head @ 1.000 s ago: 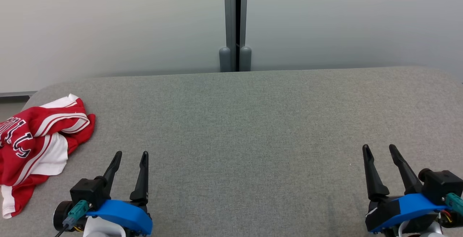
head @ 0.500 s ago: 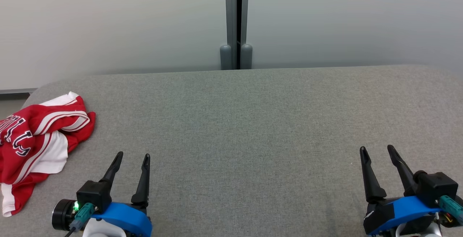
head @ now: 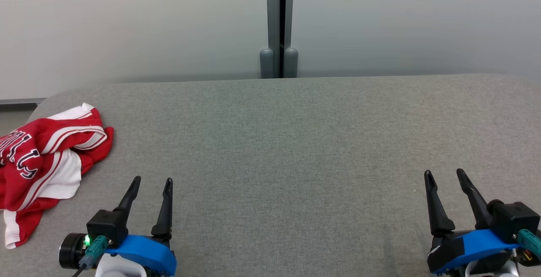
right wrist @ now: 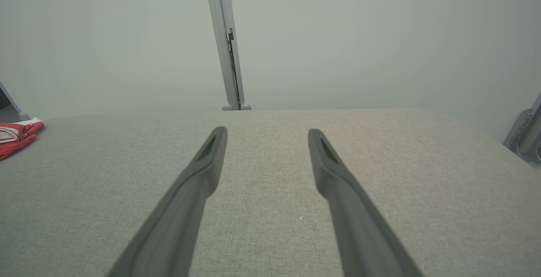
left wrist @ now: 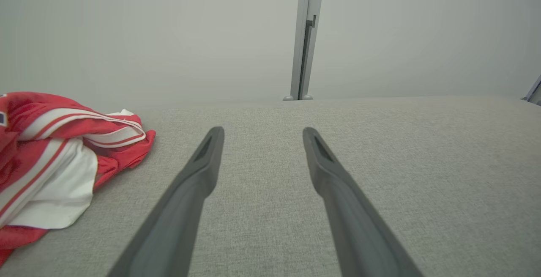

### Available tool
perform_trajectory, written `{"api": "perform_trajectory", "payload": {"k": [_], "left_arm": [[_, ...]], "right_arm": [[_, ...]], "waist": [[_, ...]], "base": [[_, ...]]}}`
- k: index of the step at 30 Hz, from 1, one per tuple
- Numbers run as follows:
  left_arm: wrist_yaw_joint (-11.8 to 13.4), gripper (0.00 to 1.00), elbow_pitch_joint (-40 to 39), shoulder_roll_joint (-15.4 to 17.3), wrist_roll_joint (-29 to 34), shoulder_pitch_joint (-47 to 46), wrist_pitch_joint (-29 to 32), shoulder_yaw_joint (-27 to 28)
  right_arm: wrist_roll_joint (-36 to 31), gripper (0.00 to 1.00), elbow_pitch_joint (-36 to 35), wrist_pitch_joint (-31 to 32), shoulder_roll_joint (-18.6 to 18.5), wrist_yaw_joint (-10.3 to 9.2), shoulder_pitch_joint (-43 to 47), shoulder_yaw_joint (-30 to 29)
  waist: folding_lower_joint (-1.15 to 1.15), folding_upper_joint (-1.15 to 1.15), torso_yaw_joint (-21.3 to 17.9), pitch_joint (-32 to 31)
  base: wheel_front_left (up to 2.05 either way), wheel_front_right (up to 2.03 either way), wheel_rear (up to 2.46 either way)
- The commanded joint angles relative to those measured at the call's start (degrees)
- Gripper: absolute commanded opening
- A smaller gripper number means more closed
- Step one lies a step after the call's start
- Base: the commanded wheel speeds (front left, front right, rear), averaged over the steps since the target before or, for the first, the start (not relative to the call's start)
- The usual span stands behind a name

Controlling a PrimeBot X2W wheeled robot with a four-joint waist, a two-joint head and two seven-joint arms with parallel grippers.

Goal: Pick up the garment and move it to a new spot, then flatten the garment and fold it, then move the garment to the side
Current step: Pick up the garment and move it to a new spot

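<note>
Garment (head: 42, 158), a crumpled red-and-white jersey, lies on the grey bench (head: 274, 141), to the left of the left tool (head: 153, 179) and apart from it, far from the right tool (head: 444, 171). Both tools sit low over the bench, each spread wide open.

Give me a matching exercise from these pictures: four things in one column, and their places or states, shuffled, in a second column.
Column one:
1. garment
2. left gripper
3. right gripper
4. grey post

Column two:
A. upright, behind the far edge of the table
B. open, at the table's near right
C. crumpled in a heap at the table's left end
D. open, just right of the red and white heap

Pairs: 1-C, 2-D, 3-B, 4-A
</note>
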Motion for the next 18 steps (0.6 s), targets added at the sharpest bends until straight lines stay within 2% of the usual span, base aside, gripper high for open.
{"api": "perform_trajectory", "payload": {"k": [1,7,15,18], "left_arm": [[0.4,1.0,-0.1,0.0,-0.1,-1.1,-0.3,0.4],[1.3,1.0,-0.9,-0.2,-0.4,-2.2,-0.3,1.8],[2.7,1.0,-2.5,0.2,-1.3,-2.1,-0.3,5.5],[2.9,1.0,-2.9,0.1,-1.4,-1.9,-0.3,6.4]], "right_arm": [[0.0,1.0,-0.3,-0.3,0.0,0.03,0.1,-0.2],[-0.7,1.0,-1.7,0.1,0.0,0.03,-0.7,0.1],[-0.8,1.0,-3.8,0.7,0.0,0.03,-1.9,1.7],[-1.2,1.0,-4.2,1.0,0.0,0.03,-2.4,2.2]], "waist": [[0.0,0.0,0.5,0.3],[0.0,0.0,4.2,1.4],[0.0,0.0,12.3,3.0],[0.0,0.0,14.3,3.4]], "base": [[0.0,0.0,0.0],[0.0,0.0,0.0],[0.0,0.0,0.0],[0.0,0.0,0.0]]}}
